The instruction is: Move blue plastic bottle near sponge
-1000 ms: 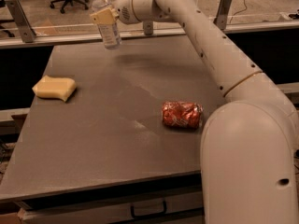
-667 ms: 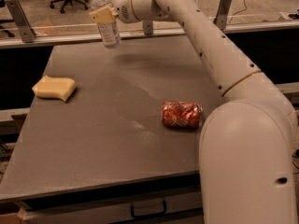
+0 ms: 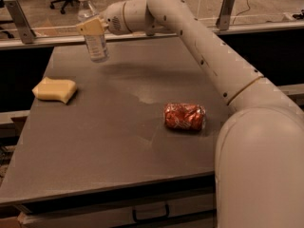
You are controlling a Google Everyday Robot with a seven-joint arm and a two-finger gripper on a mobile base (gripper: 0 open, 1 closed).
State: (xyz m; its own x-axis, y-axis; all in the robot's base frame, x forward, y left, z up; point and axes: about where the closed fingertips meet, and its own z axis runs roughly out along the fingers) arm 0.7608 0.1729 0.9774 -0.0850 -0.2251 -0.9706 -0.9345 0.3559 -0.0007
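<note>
One blue plastic bottle (image 3: 96, 44) gripped mid-body by pincer (image 3: 92, 26), above table (image 3: 118, 146)

No lettering is legible on the bottle (image 3: 97, 49) or the can (image 3: 185, 117). The gripper (image 3: 91, 26) clasps the bottle above the table (image 3: 118, 156), far-left part.

The bottle (image 3: 96, 45) is clear, shiny plastic with a white cap and a pale label. The pincer (image 3: 92, 28) grips it above the far left of the surface (image 3: 109, 146); its tan fingers (image 3: 85, 25) look smooth. The surface is grey, matt and a bit scuffed. The sponge (image 3: 54, 90) is soft yellow foam. The can (image 3: 185, 117) is crushed, glossy red metal. The arm (image 3: 209, 56) is smooth cream plastic.
</note>
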